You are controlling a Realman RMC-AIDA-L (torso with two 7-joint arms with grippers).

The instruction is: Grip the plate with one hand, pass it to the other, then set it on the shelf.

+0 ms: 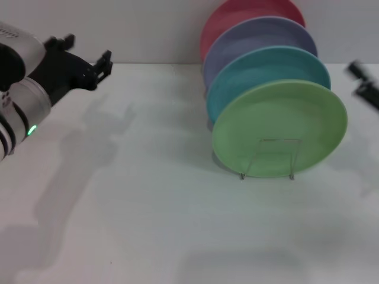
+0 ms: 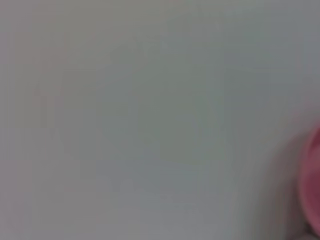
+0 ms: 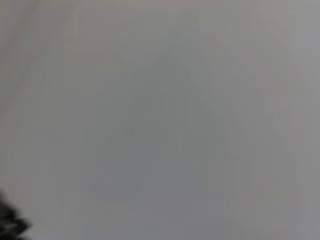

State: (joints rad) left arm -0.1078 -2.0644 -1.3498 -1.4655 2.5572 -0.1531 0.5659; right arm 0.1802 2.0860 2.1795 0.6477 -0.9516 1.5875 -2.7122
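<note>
My left gripper (image 1: 87,58) hovers spread and empty; my right gripper (image 1: 366,83), blurred, is open. The plate (image 1: 279,129) stands upright in the shelf (image 1: 269,157).

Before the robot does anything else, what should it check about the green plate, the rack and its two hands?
1. Green plate standing upright at the front of the wire rack: ok.
2. Plate free of both hands, nothing touching it: ok.
3. Left gripper away from the rack, off to the left above the table, fingers apart and empty: ok.
4. Right gripper at the right edge of the head view, beside the plates; open: ok.
5. Blue plate, lavender plate and pink plate lined up behind the green one: ok.
6. Plate seated firmly in the rack: cannot tell.
</note>
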